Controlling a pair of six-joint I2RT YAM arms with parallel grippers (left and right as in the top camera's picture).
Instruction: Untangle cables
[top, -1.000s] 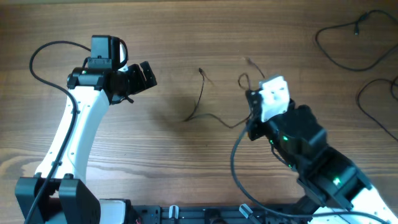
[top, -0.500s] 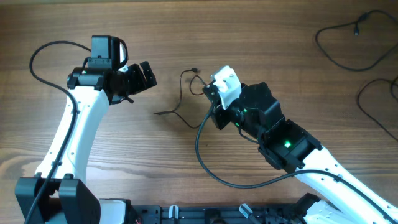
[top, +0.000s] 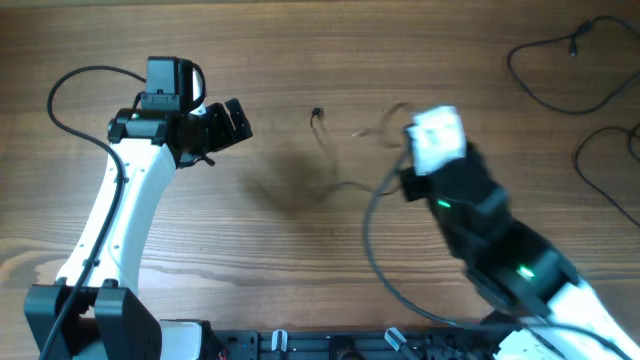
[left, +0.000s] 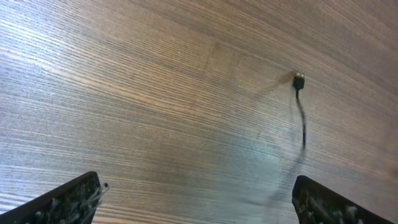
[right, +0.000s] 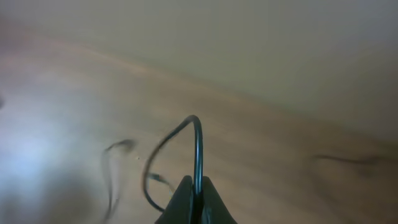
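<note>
Tabletop (top: 300, 50) of brown wood spreads under both arms. Over it the left gripper (top: 242, 120) hangs with its jaws spread wide, grasping nothing. The right gripper (right: 194, 188) is clenched on a thin black cable (right: 197, 134), which arches up from its fingertips. A blurred strand runs from there to a plug tip (left: 299, 81) lying between the grippers, well apart from the left one. Two loose cables (top: 560, 95) lie at the far right edge.
</note>
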